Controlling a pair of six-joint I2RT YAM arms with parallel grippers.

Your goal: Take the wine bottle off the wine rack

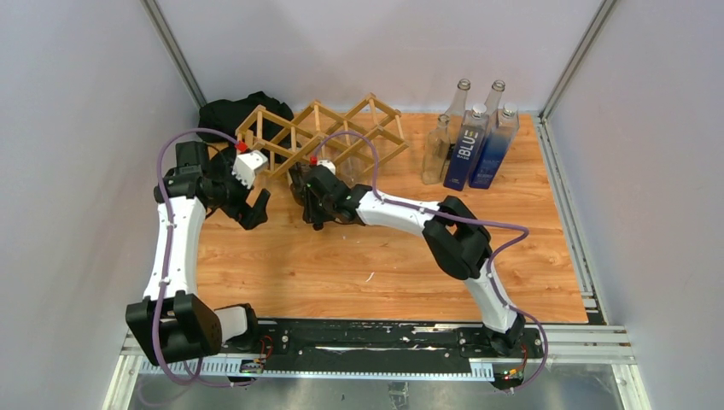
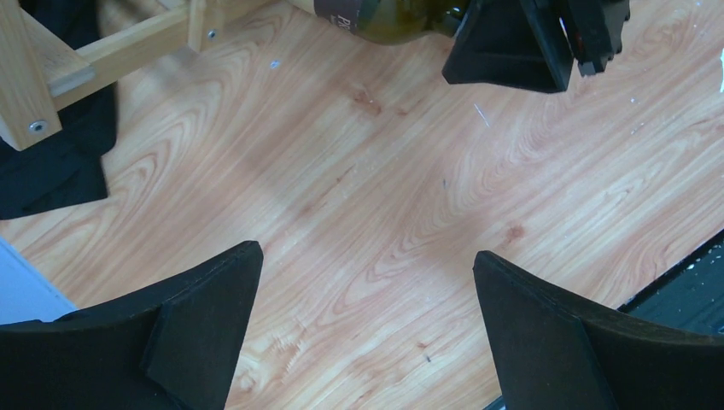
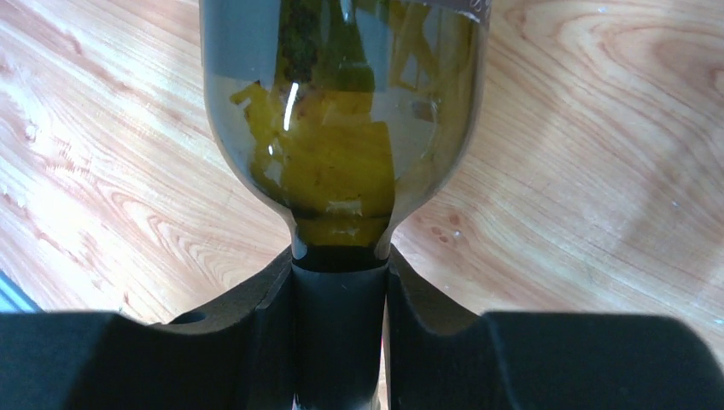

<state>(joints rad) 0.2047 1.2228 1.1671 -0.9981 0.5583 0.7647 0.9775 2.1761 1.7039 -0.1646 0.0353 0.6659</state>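
Observation:
The light wood lattice wine rack point(image 1: 320, 137) stands at the back of the table. A dark green wine bottle point(image 3: 341, 111) lies with its neck toward me. My right gripper point(image 3: 340, 290) is shut on the bottle's black-capped neck, just in front of the rack point(image 1: 312, 202). In the left wrist view the bottle's labelled body point(image 2: 384, 17) lies low over the table beside a rack slat point(image 2: 128, 43), with the right gripper point(image 2: 529, 43) on it. My left gripper point(image 2: 367, 256) is open and empty over bare wood, left of the bottle point(image 1: 254, 212).
Several clear and blue bottles point(image 1: 472, 137) stand at the back right. A black cloth bag point(image 1: 226, 113) lies behind the rack's left end and shows in the left wrist view point(image 2: 51, 162). Grey walls close in both sides.

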